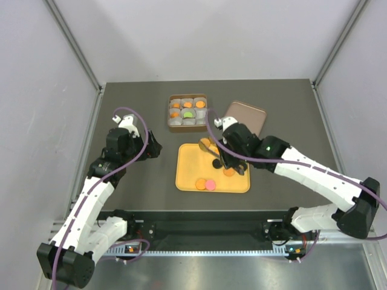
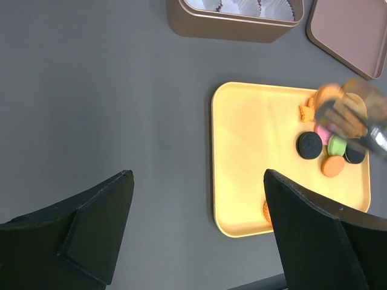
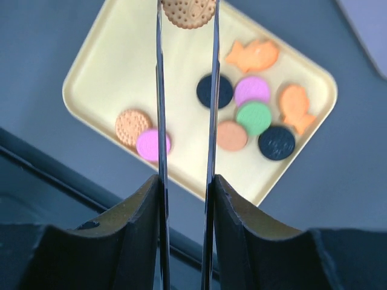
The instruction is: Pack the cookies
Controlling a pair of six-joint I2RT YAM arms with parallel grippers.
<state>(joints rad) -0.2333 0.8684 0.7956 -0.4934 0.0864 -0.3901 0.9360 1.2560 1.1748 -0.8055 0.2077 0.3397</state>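
Observation:
Several cookies lie on the yellow tray [image 3: 109, 60]: a pink one [image 3: 151, 145], a green one [image 3: 254, 118], black ones [image 3: 214, 90] and orange fish shapes [image 3: 254, 55]. My right gripper [image 3: 186, 199] is shut on a pair of metal tongs [image 3: 158, 121]. The tips of the tongs pinch a round orange cookie [image 3: 188, 12] above the tray. In the top view the right gripper [image 1: 227, 154] hangs over the tray's far right part. My left gripper [image 2: 199, 199] stands open and empty over the bare table, left of the tray [image 2: 242, 151].
A brown box [image 1: 187, 112] with paper cups sits behind the tray, and some cups hold orange and green cookies [image 1: 188, 114]. Its lid [image 1: 245, 115] lies to the right. Grey walls enclose the dark table [image 1: 133, 109].

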